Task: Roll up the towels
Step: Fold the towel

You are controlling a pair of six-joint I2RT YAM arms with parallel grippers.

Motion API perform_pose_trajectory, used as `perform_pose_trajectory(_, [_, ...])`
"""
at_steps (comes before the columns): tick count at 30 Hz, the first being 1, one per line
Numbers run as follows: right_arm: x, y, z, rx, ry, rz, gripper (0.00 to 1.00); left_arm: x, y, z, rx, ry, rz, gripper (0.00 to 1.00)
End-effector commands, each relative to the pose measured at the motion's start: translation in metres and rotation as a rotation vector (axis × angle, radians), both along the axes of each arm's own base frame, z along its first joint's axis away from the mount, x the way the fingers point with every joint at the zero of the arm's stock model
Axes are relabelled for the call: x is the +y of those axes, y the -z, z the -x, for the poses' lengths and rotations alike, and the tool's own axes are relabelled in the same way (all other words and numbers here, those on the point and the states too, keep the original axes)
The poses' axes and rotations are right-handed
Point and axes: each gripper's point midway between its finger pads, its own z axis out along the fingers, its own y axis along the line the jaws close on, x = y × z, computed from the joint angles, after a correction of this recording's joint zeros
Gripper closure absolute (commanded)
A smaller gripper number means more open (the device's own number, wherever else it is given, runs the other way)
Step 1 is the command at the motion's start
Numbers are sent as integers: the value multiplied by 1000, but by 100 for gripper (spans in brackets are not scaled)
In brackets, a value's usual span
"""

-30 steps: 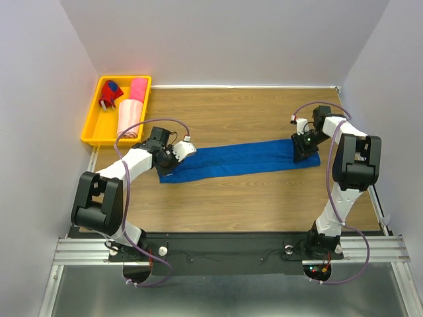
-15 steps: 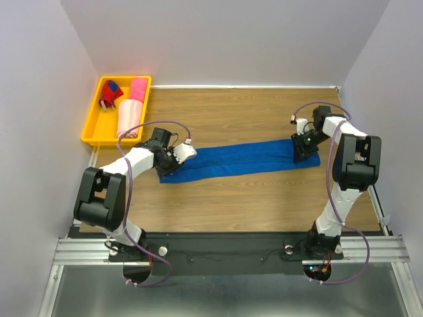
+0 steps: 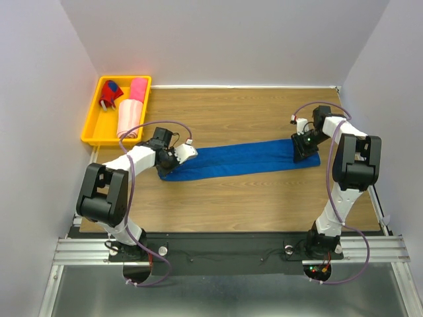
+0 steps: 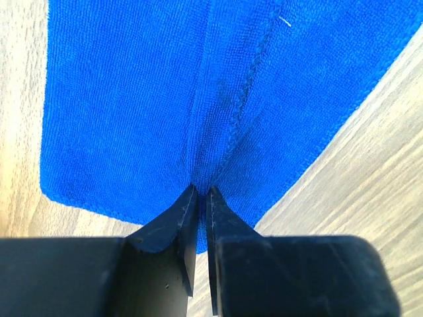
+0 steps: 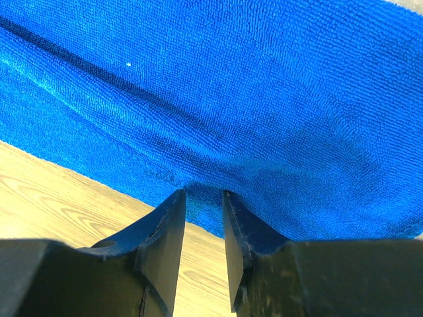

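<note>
The royal blue towel (image 3: 244, 157) lies flat and long across the middle of the table. My left gripper (image 3: 173, 160) is at its left end. In the left wrist view the left gripper (image 4: 201, 189) has its jaws nearly together, pinching a ridge of the blue towel (image 4: 132, 99). My right gripper (image 3: 305, 150) is at the towel's right end. In the right wrist view the right gripper (image 5: 205, 193) is part open at the edge of the blue towel (image 5: 264, 99), holding nothing. A hot pink towel (image 3: 138, 88) and a pale pink towel (image 3: 129, 119) lie rolled in the tray.
The yellow tray (image 3: 92, 125) stands at the back left corner, close behind my left arm. It also holds a small red and blue bundle (image 3: 111, 94). White walls close in the table on the left, back and right.
The left gripper's jaws have closed on the blue towel's left end, and its wrist has shifted slightly. The right arm has not moved.
</note>
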Motion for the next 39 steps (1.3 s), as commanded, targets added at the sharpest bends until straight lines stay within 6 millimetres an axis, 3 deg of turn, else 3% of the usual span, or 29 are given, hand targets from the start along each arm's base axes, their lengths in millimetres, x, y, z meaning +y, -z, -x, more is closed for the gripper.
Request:
perform_pose_trajectory(1, [1,8,2,15,-13,24,65,-4,-25,-8,-40,16,27,81])
perform_pose_trajectory(5, [1,8,2,14,-15,20,65,-3,-32,-7,-46,26,24,76])
perform_pose_trajectory(10, [1,7,2,13,-15,20,65,-4,-30,-4,-35,40,25,82])
perform_pose_trajectory(14, [1,6,3,12,-14,21,65,-6,-34,-4,-36,41,38,73])
perform_pose_trajectory(16, [1,7,3,13,-16,22,65,-7,-36,-3,-36,47,44,74])
perform_pose_trajectory(19, [2,8,3,16,-15,18,65,-7,-34,-2,-28,47,44,88])
perform_pose_trajectory(23, [2,7,4,16,-15,16,65,-7,-33,-2,-26,46,40,87])
perform_pose_trajectory(27, [1,7,3,14,-15,20,65,-10,-40,0,-18,54,58,100])
perform_pose_trajectory(32, [2,9,5,18,-16,19,65,-12,-52,9,2,80,73,100])
perform_pose_trajectory(39, [1,9,7,22,-19,22,65,-5,-35,27,61,96,45,100])
